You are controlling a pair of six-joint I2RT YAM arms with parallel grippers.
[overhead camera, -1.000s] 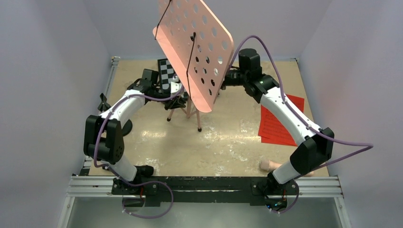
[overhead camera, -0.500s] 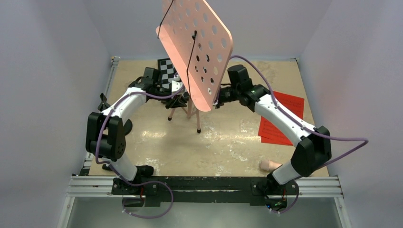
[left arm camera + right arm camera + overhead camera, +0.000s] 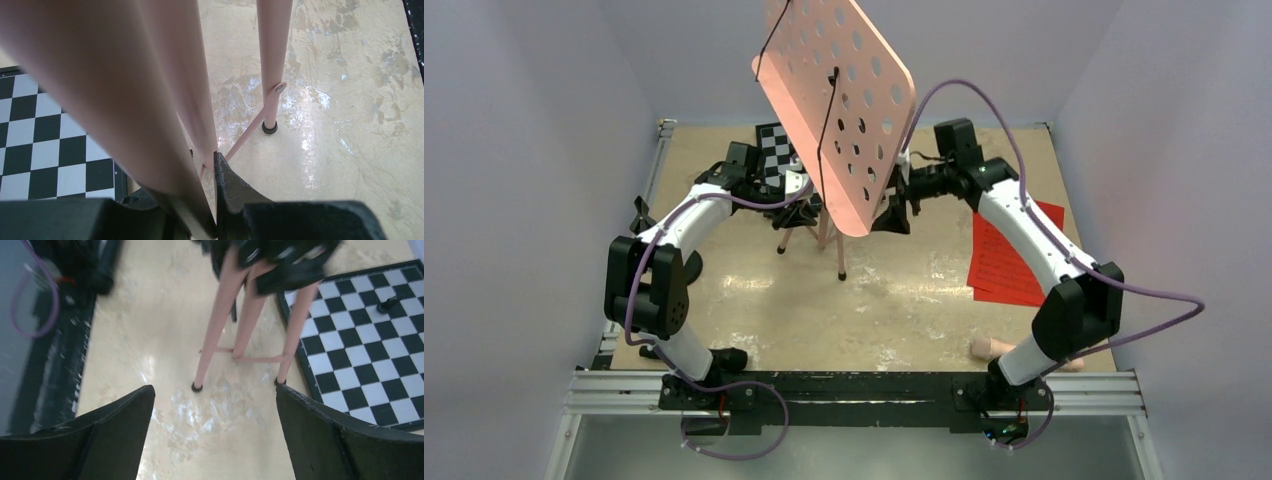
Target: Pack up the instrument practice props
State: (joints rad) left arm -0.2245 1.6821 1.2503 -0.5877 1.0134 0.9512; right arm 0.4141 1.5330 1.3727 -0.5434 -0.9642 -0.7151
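With the left gripper clamped low on the stand — upright mid-table, its feet by the chessboard — and the right gripper open and empty beside the desk, the top-heavy stand may tip or twist in that single grip if moved.

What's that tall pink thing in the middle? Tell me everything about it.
Pink music stand: a tilted flat desk punched with round holes, two thin black wires across it, atop slim legs with black feet and braces. It stands upright on the table; the left claw grips it below the desk, the right claw is open beside it.
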